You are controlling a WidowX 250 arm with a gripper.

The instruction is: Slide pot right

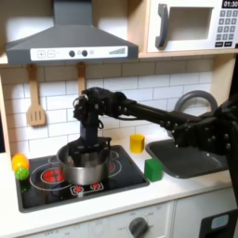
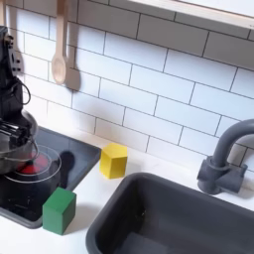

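The pot (image 1: 85,166) sits on the stove (image 1: 42,193), over the burners. My gripper (image 1: 86,146) is lowered onto its rim, but the jaws are open, not clamped. I judge the slide is at its start; next I must push toward the first exterior view's right, stopping short of the green block (image 1: 153,169).

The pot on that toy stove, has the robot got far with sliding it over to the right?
Done: the arm has reached the pot, and its hand is down at the rim. In hand: it is open at the rim, not gripping. Left: the slide itself, since the pot sits on the stove with the green block further right in the first exterior view.
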